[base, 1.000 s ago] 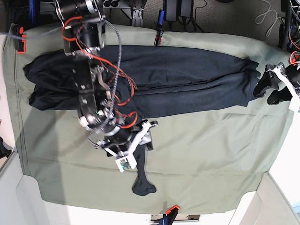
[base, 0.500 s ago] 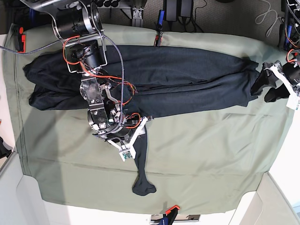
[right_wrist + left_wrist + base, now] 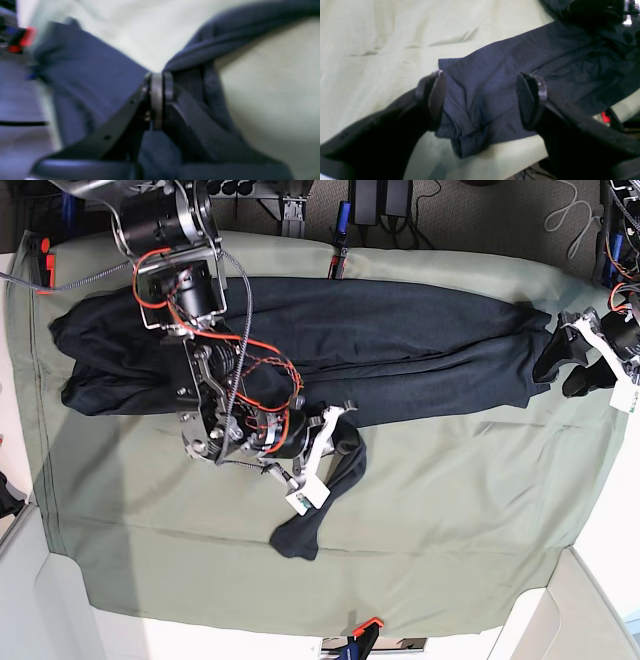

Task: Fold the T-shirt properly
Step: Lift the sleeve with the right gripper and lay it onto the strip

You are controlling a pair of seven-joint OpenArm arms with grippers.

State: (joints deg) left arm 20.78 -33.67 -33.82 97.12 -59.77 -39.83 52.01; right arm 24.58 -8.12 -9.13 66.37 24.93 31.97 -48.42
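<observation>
The dark navy T-shirt [image 3: 400, 340] lies stretched across the sage-green cloth, with one long sleeve [image 3: 325, 500] trailing toward the front. My right gripper [image 3: 340, 442] is shut on a raised fold of that sleeve [image 3: 200, 50], its pads [image 3: 157, 97] pressed together with fabric draped around them. The sleeve bends at the grip and its cuff [image 3: 295, 538] rests on the cloth. At the shirt's right end my left gripper [image 3: 562, 370] is open, with its fingers [image 3: 435, 97] on either side of the shirt's end [image 3: 480, 100], well above it.
The green cloth [image 3: 450, 510] covers the table and is wrinkled in places. Red clamps sit at the back left [image 3: 45, 255] and front edge [image 3: 365, 625]. Cables and power bricks [image 3: 380, 205] lie beyond the back edge. Red wires run along the right arm [image 3: 215, 370].
The right gripper has closed on the sleeve and pulled it right, so the sleeve now bends and its cuff has slid back and left. The left gripper has barely moved.
</observation>
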